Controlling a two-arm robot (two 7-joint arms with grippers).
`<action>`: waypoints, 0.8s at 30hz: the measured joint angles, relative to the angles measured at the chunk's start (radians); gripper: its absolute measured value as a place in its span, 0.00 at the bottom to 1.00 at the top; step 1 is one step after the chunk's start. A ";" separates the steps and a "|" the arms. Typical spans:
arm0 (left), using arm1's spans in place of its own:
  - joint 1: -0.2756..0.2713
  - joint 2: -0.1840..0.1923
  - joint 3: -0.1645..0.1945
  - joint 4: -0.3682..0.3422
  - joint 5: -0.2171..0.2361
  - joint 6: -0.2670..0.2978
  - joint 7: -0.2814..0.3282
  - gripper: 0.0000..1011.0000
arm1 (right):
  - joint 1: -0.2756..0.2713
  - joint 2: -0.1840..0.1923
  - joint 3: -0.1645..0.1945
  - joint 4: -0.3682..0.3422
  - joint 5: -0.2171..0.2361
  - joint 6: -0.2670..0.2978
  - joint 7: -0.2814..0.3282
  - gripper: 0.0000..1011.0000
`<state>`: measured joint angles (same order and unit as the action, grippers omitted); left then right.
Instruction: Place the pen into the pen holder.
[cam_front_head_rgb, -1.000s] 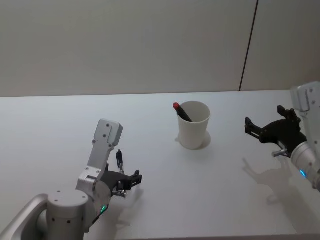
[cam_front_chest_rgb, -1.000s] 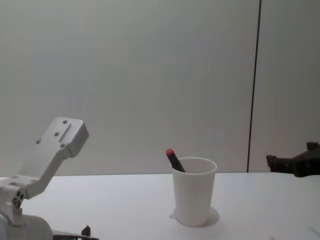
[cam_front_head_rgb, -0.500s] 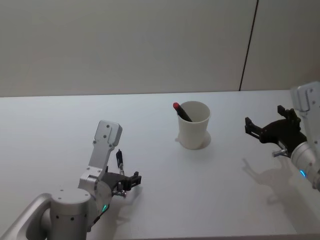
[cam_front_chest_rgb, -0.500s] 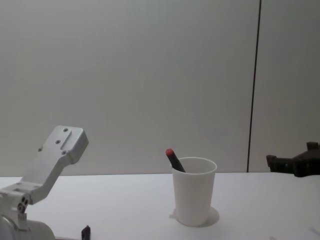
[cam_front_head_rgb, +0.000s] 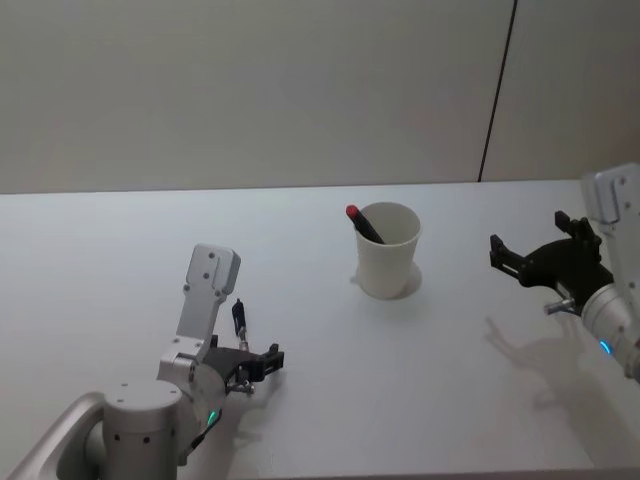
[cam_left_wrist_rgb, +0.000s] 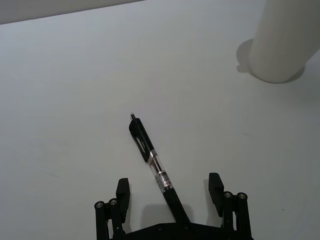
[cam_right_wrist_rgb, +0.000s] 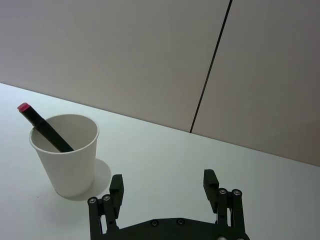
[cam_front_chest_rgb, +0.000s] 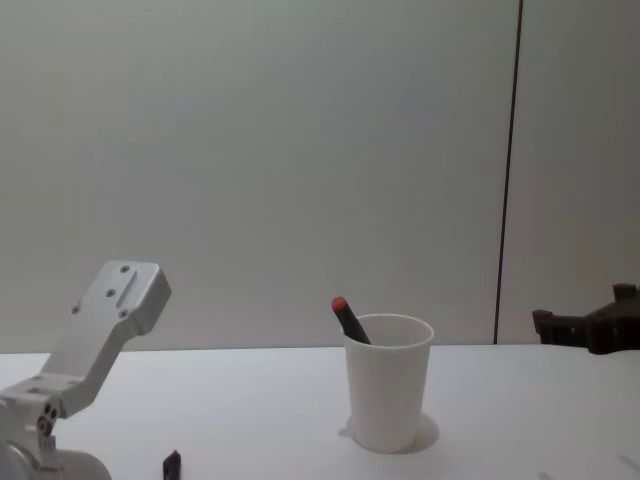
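Between the wide-spread jaws of the left gripper (cam_left_wrist_rgb: 169, 182) lies a second black pen (cam_left_wrist_rgb: 150, 155), flat on the table (cam_front_head_rgb: 120, 250), one end running in under the palm and the tip pointing out past the fingertips. Over the last second this arm has sunk a little toward the tabletop, its wrist housing sitting lower in the chest view, so it looks to be settling for a grasp; nothing is gripped yet. Well beyond those jaws stands the pen holder (cam_front_head_rgb: 388, 265), and the pen (cam_front_head_rgb: 365, 225) already leans inside it, its red end poking above the rim; neither has shifted. By that reading the red-tipped pen is home, and the left arm's work concerns the one on the table. The right gripper (cam_right_wrist_rgb: 164, 178) hangs unmoved above the table, jaws wide and empty, with the pen holder off to their left. The left wrist view gives the lying pen whole, clear barrel section and all, and shows it centred in the gap, whereas the head and chest views offer just a short dark stub. The right wrist view shows how the pen rests slanted against the cup's inner wall.
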<state>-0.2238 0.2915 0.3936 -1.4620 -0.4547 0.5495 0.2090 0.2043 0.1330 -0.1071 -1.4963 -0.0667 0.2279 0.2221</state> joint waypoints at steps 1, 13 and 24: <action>0.000 -0.001 0.000 0.001 -0.001 -0.001 0.000 0.99 | 0.000 0.000 0.000 0.000 0.000 0.000 0.000 0.99; -0.003 -0.009 -0.006 0.013 -0.001 0.010 0.000 0.71 | 0.000 0.000 0.000 0.000 0.000 0.000 0.000 0.99; -0.003 -0.012 -0.009 0.011 0.011 0.052 -0.004 0.37 | 0.000 0.000 0.000 0.000 0.000 0.000 0.000 0.99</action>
<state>-0.2269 0.2798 0.3849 -1.4512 -0.4437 0.6015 0.2053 0.2044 0.1330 -0.1070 -1.4963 -0.0667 0.2278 0.2221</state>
